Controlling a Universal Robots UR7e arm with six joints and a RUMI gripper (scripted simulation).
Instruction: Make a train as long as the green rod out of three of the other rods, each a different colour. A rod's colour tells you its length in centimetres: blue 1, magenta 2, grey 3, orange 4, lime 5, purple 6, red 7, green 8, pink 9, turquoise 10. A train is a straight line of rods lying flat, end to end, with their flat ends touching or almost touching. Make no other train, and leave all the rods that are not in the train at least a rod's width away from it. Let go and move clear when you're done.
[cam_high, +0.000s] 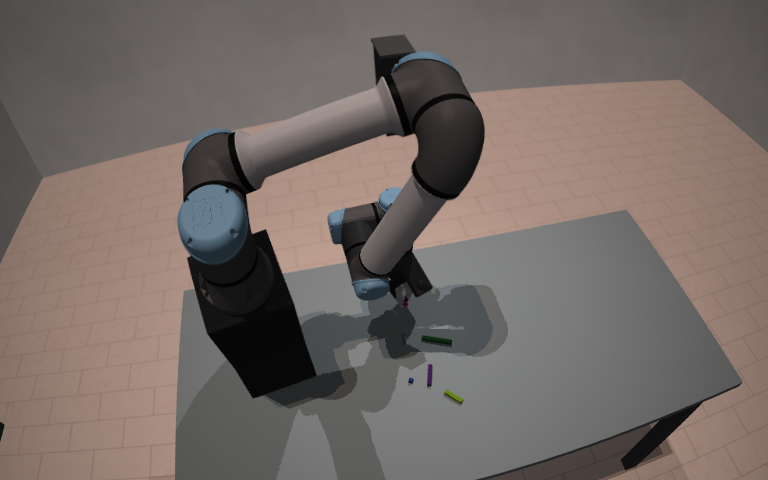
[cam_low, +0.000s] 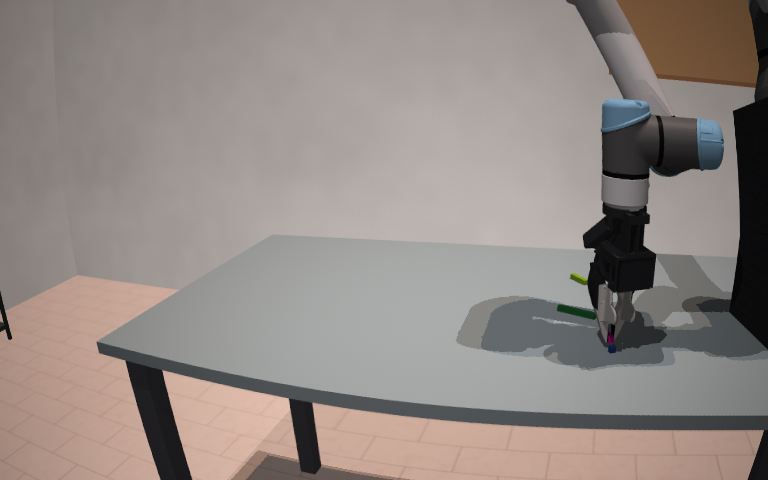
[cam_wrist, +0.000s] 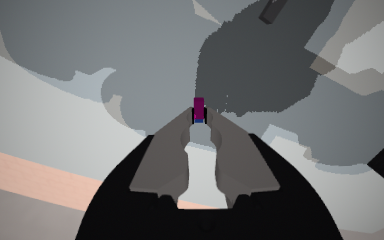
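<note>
Pinching a magenta rod (cam_high: 405, 303) (cam_low: 610, 339) (cam_wrist: 199, 106) between its tips, the gripper (cam_high: 404, 298) (cam_low: 610, 335) (cam_wrist: 198, 108) sits leftmost among the rods from above, its upper part hidden by the arm (cam_high: 403, 226) (cam_low: 625, 135). A blue piece (cam_low: 611, 349) (cam_wrist: 199, 120) shows at the magenta's near end outside; whether they touch is unclear. From the magenta, overhead, another blue block (cam_high: 411, 380) lies toward six o'clock, a purple rod (cam_high: 429, 375) between five and six, the shaded green rod (cam_high: 436, 339) (cam_low: 576, 311) and a lime rod (cam_high: 453, 396) (cam_low: 578, 279) toward five. The gripper partly covers the lime outside. A dark bar (cam_wrist: 273, 11) is cut off at one o'clock in the wrist view.
</note>
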